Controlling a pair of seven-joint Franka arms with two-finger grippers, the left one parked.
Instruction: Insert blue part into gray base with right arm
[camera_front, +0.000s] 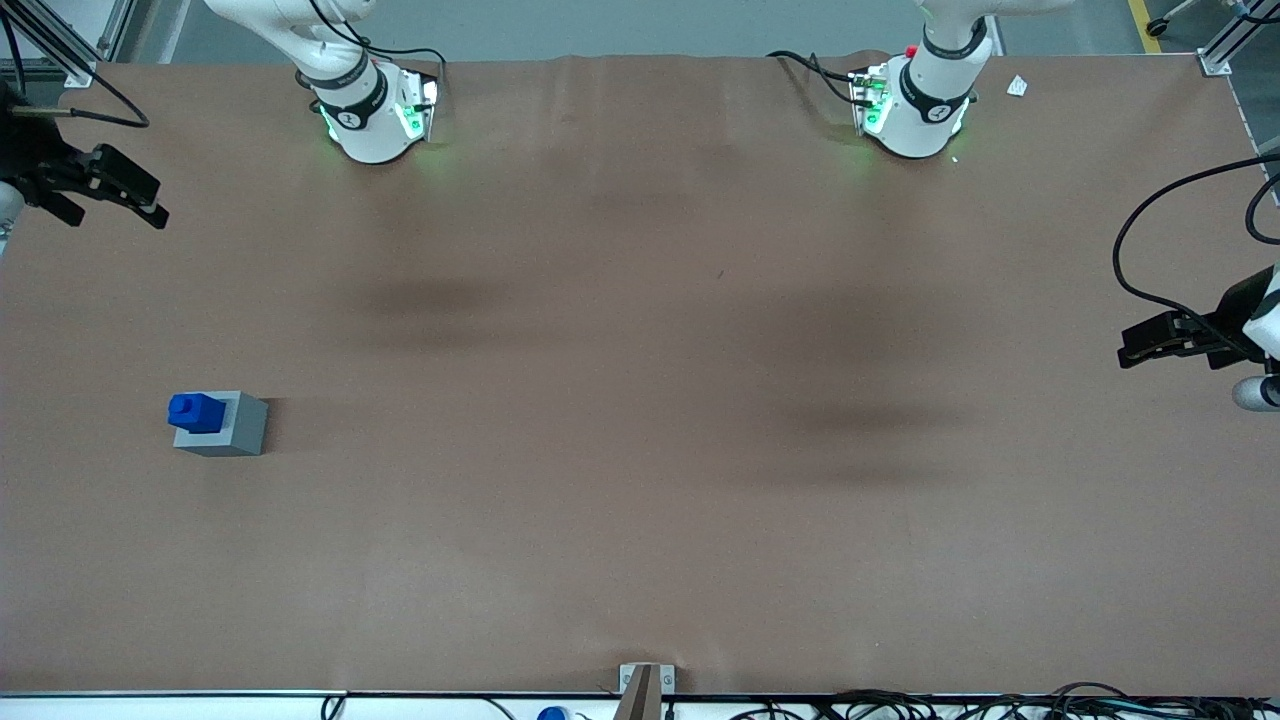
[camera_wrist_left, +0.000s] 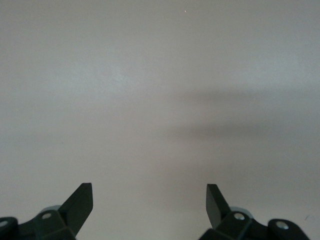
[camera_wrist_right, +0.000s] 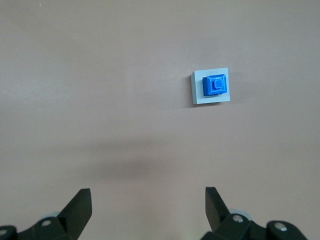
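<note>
Well, nearest the front camera, at the bottom edge of the frame, a small metal bracket (camera_front: 646, 680) sits at the rim of the brown table (camera_front: 640, 520), with dark cables (camera_front: 900, 703) strung along that edge. Higher up, at the lower left of the frame, the gray base (camera_front: 232, 430) stands on the mat with the blue part (camera_front: 195, 412) seated in its top (stud upward, as the right wrist view shows: blue part (camera_wrist_right: 216, 85) inside gray base (camera_wrist_right: 210, 86)). Nothing lies around the pair; bare mat surrounds them. Farther still, at the upper left edge, the right arm's gripper (camera_front: 128, 190) hangs above the table, well apart from the base, its fingers (camera_wrist_right: 80, 206) spread wide and holding nothing. At the top of the frame stand the two white arm pedestals (camera_front: 375, 115), green lights glowing.
</note>
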